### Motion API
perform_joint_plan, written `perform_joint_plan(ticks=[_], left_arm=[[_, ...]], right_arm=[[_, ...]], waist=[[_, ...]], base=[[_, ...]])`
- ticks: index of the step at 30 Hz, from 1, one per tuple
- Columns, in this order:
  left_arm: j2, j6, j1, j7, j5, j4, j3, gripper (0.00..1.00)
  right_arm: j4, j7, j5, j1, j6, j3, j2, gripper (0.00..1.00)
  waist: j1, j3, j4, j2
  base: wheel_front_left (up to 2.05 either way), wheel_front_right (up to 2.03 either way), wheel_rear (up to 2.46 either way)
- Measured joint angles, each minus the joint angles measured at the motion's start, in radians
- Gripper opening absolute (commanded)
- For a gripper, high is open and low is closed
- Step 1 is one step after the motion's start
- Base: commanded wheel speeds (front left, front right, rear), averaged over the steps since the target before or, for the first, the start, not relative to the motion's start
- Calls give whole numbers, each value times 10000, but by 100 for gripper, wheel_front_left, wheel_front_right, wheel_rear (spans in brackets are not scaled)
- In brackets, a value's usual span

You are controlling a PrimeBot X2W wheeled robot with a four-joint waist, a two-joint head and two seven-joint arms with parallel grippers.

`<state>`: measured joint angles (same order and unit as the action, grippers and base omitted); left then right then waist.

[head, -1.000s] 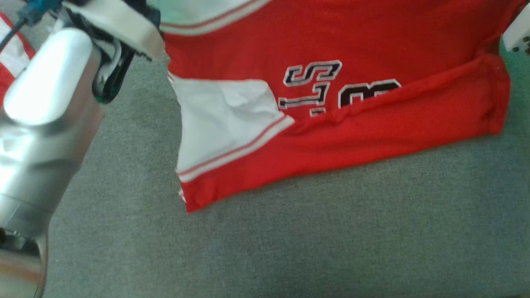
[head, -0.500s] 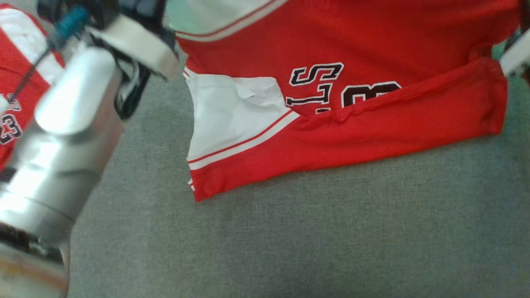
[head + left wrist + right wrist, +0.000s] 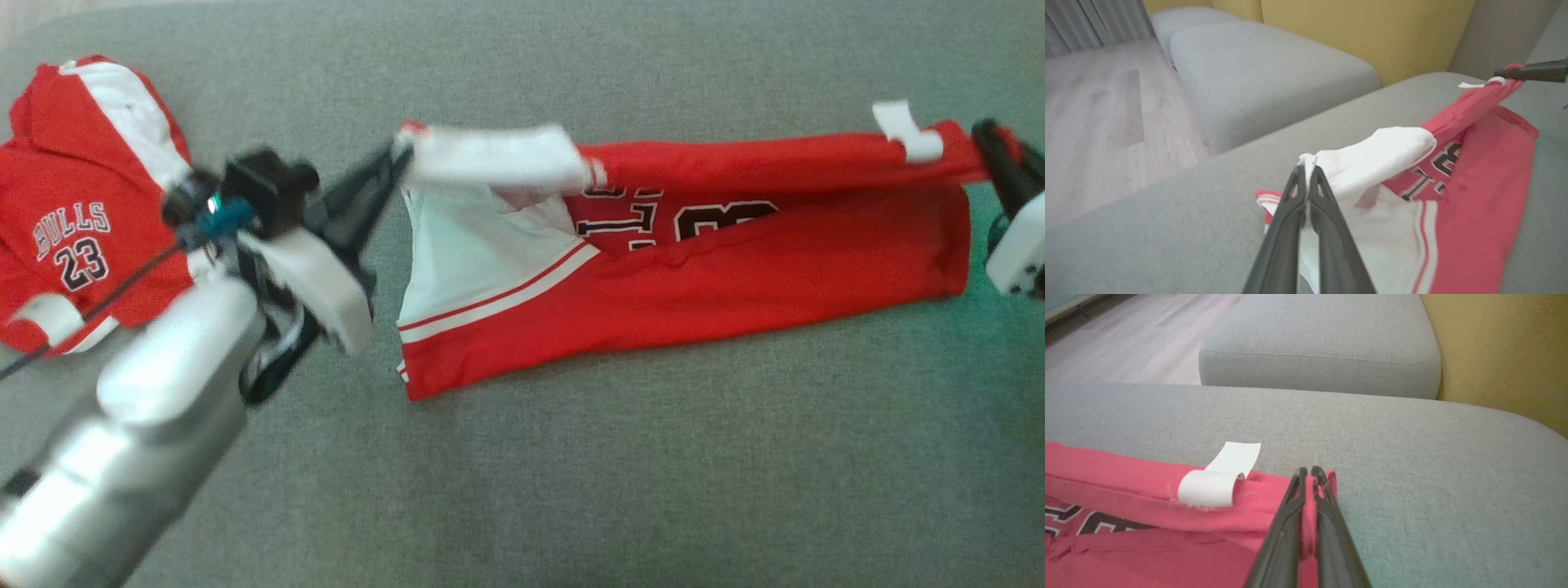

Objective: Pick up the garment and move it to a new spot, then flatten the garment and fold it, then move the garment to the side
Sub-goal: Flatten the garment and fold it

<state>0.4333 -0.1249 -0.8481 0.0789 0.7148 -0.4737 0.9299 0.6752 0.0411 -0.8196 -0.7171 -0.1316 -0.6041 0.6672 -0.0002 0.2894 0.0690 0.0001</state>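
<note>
The garment [image 3: 735, 261] is a red and white jersey with dark lettering, lying across a grey cushion [image 3: 653, 490]. Its upper edge is lifted and stretched between my two grippers, hanging over the lower half. My left gripper [image 3: 397, 157] is shut on the white corner, which the left wrist view shows pinched at the fingertips [image 3: 1306, 171]. At the right end my right gripper [image 3: 984, 135] is shut on the red edge [image 3: 1308, 473], close beside a curled white label [image 3: 1220, 479]. The lettering is partly covered by the doubled cloth.
A second red jersey marked Bulls 23 [image 3: 73, 220] lies bunched at the cushion's far left. Beyond the cushion stand another grey cushion [image 3: 1323, 343], a yellow backrest [image 3: 1363, 28] and wood floor [image 3: 1094, 102]. Bare grey fabric spreads in front of the garment.
The head view has shifted, so the camera moved. The held upper edge, earlier out of the picture's top, now shows along the garment's top. Both grips have held.
</note>
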Motion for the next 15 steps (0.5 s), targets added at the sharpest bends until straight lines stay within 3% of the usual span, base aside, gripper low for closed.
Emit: perform_joint_plan(ticks=[8, 15], left_arm=[[1246, -71, 1347, -2295, 945, 2184, 922, 0], [1521, 222, 1734, -3507, 1310, 3095, 1415, 0]], right_arm=[[-374, 930, -405, 510, 0, -1429, 1037, 0], [-543, 1624, -470, 482, 0, -2520, 1388, 0]], waist=[[0, -221, 76, 0], [3, -74, 5, 0]], base=[[0, 0, 0], [0, 0, 0]])
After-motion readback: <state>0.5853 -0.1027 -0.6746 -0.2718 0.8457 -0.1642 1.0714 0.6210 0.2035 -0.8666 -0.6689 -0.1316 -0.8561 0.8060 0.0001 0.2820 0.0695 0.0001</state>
